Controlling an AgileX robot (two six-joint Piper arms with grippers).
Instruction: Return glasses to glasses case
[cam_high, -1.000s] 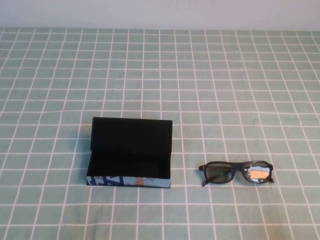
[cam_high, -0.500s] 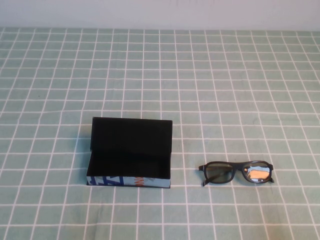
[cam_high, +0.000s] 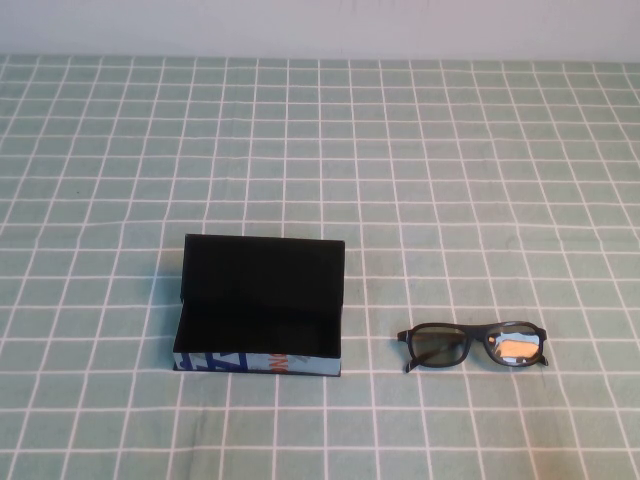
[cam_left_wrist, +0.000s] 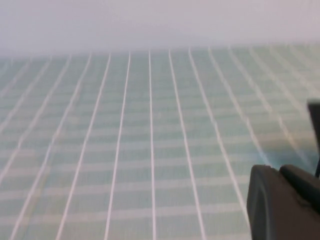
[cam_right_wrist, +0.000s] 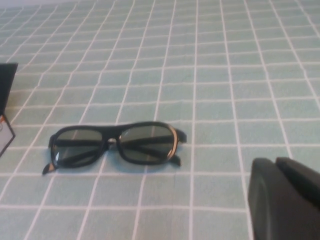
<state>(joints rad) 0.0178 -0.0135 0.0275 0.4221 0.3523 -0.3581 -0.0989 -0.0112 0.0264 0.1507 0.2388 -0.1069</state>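
Note:
The glasses (cam_high: 474, 346), black-framed with dark reflective lenses, lie flat on the table at the front right, folded. They also show in the right wrist view (cam_right_wrist: 115, 145). The glasses case (cam_high: 258, 362) stands open to their left, its black lid raised at the back, its black lining bare and its light blue front facing me. One corner of it shows in the right wrist view (cam_right_wrist: 6, 85). My right gripper (cam_right_wrist: 277, 165) is shut and empty. My left gripper (cam_left_wrist: 280, 172) is shut and empty over bare cloth. Neither arm shows in the high view.
A green cloth with a white grid (cam_high: 400, 180) covers the table up to a pale wall at the back. A dark edge (cam_left_wrist: 314, 125) shows at the side of the left wrist view; I cannot tell what it is.

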